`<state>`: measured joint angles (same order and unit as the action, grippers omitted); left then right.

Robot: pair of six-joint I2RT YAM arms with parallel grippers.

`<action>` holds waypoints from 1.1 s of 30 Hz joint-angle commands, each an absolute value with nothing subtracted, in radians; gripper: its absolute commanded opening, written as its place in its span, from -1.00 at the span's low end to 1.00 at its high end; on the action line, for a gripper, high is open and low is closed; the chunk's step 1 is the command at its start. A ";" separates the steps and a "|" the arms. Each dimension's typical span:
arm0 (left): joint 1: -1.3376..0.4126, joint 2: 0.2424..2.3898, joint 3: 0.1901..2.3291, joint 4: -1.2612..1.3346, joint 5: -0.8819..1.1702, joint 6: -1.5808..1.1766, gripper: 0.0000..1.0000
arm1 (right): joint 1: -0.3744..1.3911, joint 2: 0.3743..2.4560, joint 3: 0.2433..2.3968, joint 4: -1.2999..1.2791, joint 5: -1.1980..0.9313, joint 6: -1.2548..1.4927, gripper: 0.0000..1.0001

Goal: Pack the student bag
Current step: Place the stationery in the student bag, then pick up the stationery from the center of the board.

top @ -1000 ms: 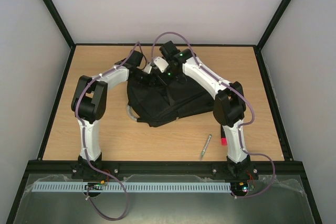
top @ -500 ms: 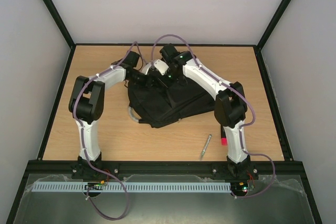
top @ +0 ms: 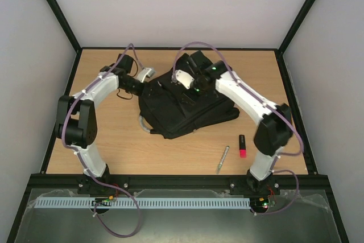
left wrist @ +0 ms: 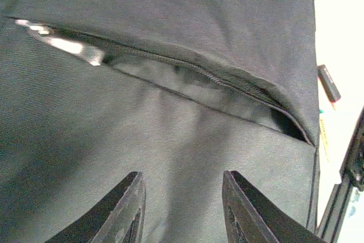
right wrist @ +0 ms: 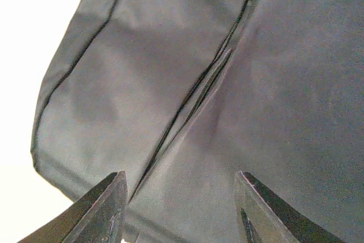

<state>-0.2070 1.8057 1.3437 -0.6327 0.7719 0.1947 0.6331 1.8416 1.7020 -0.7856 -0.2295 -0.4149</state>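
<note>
The student bag [top: 187,112], a large black fabric backpack, lies flat in the middle of the table. My left gripper [top: 151,82] hovers over its far left corner. In the left wrist view this gripper [left wrist: 182,173] is open above bare fabric, just short of a gaping zip pocket [left wrist: 227,92]. My right gripper [top: 184,87] hangs over the bag's far middle. The right wrist view has it [right wrist: 180,173] open too, above a zip seam [right wrist: 193,92]. Neither holds anything.
A silver pen [top: 222,159] and a red-and-black marker [top: 242,145] lie on the wood between the bag and the right arm's base. A grey strap loop [top: 141,123] sticks out at the bag's left side. Black frame rails border the table.
Both grippers opened and let go of the bag's top. The arms swung apart, left elbow to the left and right elbow to the right, uncovering the marker. The bag settled flatter.
</note>
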 commanded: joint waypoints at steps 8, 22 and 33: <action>-0.090 1.606 1.371 -0.581 0.438 0.241 0.11 | 0.633 1.310 1.105 -0.853 -0.168 -0.947 0.14; 0.021 1.682 1.580 -0.338 0.013 -0.136 0.99 | 0.631 1.271 0.859 -0.967 -0.080 -1.228 0.08; 0.015 1.596 1.456 -0.365 0.476 -0.028 0.69 | 0.632 1.306 0.733 -0.877 0.002 -1.350 0.02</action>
<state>0.0261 1.6466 1.4879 -0.3588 0.2939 -0.0624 0.6327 1.2926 0.7856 -0.8886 -0.0471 -1.2694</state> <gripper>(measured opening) 0.875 0.518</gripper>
